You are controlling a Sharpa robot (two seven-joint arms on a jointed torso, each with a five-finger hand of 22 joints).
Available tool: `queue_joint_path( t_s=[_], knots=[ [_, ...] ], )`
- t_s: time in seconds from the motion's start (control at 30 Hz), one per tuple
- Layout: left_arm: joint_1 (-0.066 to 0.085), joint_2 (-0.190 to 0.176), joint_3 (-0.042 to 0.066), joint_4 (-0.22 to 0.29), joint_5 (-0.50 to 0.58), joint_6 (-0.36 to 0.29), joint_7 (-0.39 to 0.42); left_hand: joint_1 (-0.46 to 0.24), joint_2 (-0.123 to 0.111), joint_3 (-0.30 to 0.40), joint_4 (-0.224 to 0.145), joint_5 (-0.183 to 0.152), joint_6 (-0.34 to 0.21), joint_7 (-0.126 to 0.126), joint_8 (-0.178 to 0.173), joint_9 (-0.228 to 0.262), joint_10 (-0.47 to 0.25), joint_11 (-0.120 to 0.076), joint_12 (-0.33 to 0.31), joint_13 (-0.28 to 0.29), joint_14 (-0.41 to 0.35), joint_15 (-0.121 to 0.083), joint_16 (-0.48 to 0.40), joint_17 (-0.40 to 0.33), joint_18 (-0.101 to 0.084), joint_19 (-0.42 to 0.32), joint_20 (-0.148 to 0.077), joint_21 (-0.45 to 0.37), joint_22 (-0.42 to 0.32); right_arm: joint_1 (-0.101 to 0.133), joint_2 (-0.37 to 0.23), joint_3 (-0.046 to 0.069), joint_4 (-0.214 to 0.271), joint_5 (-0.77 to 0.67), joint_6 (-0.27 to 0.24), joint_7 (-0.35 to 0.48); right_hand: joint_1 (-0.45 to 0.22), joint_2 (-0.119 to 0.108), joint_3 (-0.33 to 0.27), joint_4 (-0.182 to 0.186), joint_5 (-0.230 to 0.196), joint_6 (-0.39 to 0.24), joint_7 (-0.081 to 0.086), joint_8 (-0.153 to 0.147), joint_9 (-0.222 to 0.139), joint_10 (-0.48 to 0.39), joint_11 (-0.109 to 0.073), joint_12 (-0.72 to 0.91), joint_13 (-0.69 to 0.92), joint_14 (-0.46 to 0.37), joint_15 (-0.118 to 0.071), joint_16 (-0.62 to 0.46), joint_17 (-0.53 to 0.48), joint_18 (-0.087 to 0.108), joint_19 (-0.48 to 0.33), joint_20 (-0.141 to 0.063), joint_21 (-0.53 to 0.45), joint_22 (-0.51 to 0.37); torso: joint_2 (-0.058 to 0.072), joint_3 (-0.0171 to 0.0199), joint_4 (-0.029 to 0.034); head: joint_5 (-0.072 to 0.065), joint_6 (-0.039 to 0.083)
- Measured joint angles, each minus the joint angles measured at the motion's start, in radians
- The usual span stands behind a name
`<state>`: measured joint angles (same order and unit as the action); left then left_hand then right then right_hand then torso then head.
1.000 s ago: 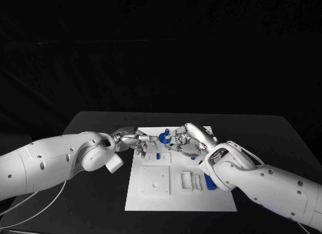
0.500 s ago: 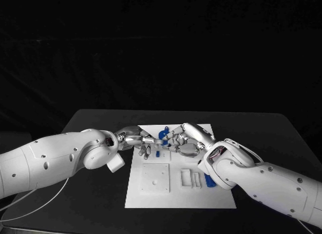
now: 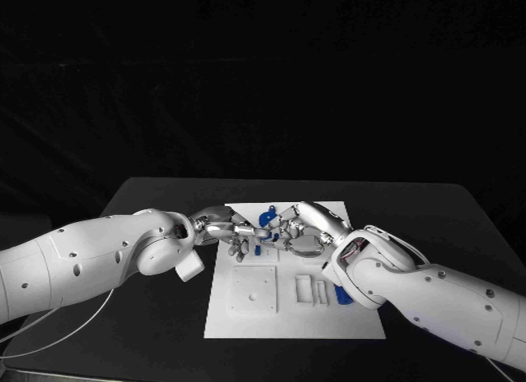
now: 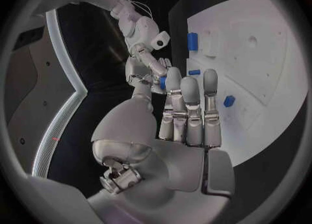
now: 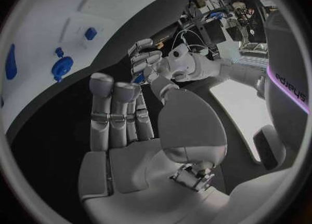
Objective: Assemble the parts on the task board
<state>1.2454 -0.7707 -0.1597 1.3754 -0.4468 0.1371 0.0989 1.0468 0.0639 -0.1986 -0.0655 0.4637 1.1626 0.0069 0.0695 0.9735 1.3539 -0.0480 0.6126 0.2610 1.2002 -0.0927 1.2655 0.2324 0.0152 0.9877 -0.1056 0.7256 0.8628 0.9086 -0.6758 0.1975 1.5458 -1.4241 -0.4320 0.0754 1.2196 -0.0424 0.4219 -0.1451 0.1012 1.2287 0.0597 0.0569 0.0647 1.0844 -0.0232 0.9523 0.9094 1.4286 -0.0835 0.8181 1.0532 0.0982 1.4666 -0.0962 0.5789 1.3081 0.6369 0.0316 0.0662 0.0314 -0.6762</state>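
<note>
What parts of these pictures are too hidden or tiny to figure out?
- Head view: whether the left robot hand or the right robot hand holds the small blue part between them; their fingers cover it.
- Head view: the right forearm covers part of a blue part on the task board.
- Left wrist view: its own fingers hide some board.

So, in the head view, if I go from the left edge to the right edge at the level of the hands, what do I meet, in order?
Left arm → left hand → small blue part over the task board → right hand → right arm.
</note>
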Motion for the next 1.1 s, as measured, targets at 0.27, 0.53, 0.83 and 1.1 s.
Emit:
queue_joint_path(
  t_s=[0.27,0.53,0.83,1.1],
  knots=[
    [0.000,0.000,0.000,0.000,-0.005,0.005,0.000,0.000,0.000,0.003,0.003,0.000,0.000,0.000,0.000,-0.007,0.000,0.000,0.000,-0.001,-0.003,0.003,0.000,-0.003,0.000,0.000,0.000,0.000,-0.003,0.000,0.000,0.000,0.001,0.005,0.009,0.003,0.001,-0.001,-0.001,-0.001,0.003,0.000,0.000,0.000,0.000,0.000,0.000,0.000,0.000,0.000,0.000,0.000,0.000,0.000,0.000,0.000,0.000,0.000,0.000,-0.0002,0.0001,0.000,0.000],
    [0.000,-0.001,0.000,0.000,-0.006,0.007,0.000,0.011,0.011,0.016,0.001,0.015,0.000,0.000,0.000,-0.016,0.000,0.000,-0.005,-0.003,-0.003,0.003,0.000,-0.004,0.000,0.000,0.000,0.000,-0.005,0.000,0.000,0.000,0.002,0.007,0.015,0.004,0.004,-0.004,-0.001,-0.001,0.003,0.000,0.000,0.000,0.000,0.000,0.000,0.000,0.000,0.000,0.000,0.000,0.000,0.000,0.000,0.000,0.000,0.000,0.000,-0.0008,0.0001,0.000,0.001],
    [0.000,-0.002,0.000,0.001,-0.006,0.008,0.000,0.020,0.020,0.044,-0.019,0.039,-0.007,0.000,0.000,-0.034,0.000,0.000,-0.009,-0.005,-0.003,0.003,0.000,-0.006,0.000,0.000,0.000,0.000,-0.007,0.000,0.000,0.001,0.002,0.010,0.019,0.005,0.003,-0.004,-0.006,0.000,0.003,-0.001,-0.001,0.000,0.000,0.000,0.000,0.000,-0.001,0.000,0.000,0.000,0.001,0.000,0.000,0.000,-0.004,0.000,0.000,-0.0007,0.0001,-0.001,0.002],
    [0.000,-0.002,0.000,0.003,-0.005,0.009,0.000,0.021,0.021,0.061,-0.036,0.039,-0.011,0.003,0.000,-0.060,-0.003,0.003,-0.013,-0.008,-0.007,0.007,0.000,-0.010,0.000,-0.003,0.004,0.000,-0.012,0.000,0.004,0.000,0.007,0.019,0.023,0.006,-0.001,0.000,-0.007,-0.001,0.003,-0.001,-0.001,0.000,0.000,0.000,0.000,0.000,-0.001,0.000,0.000,0.000,0.001,0.000,0.000,0.000,-0.004,0.000,0.000,-0.0005,0.0000,0.000,0.002]
  ],
)
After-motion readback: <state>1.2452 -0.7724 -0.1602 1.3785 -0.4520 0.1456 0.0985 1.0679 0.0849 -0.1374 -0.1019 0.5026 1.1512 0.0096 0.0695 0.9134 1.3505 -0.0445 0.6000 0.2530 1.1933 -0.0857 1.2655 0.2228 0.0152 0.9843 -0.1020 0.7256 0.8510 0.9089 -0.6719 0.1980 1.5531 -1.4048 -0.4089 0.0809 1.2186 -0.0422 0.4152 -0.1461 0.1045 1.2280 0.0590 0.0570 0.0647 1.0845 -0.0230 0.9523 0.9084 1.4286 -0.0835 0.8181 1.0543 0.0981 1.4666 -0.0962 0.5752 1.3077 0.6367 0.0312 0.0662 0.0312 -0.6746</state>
